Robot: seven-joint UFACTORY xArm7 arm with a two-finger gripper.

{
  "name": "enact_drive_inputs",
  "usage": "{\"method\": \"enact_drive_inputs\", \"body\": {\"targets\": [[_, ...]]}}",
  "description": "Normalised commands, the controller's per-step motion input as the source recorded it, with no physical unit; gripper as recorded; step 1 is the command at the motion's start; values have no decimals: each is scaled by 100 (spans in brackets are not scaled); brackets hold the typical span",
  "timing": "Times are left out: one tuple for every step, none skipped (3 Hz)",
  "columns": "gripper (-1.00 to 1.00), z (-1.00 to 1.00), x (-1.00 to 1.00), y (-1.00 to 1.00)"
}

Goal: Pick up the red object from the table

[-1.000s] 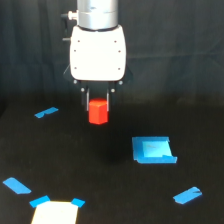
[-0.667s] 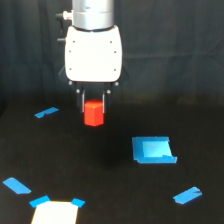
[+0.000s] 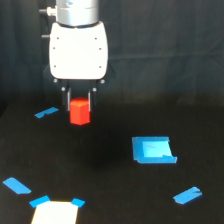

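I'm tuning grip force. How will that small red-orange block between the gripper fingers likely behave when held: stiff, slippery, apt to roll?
The small red-orange faceted block looks rigid: its edges stay crisp with the gripper shut on it. Its flat faces suggest it won't roll if set on the black table. It is probably light for its size, though its slipperiness can't be judged.

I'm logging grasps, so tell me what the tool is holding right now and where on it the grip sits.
The tool holds the red object, its two fingers pinching the upper sides. Most of the block hangs below the fingertips.
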Motion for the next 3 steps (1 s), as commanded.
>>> {"method": "enact_drive_inputs", "body": {"targets": [[-100, 52, -33, -5], [-100, 66, 17, 33], [-100, 66, 15, 32]]}}
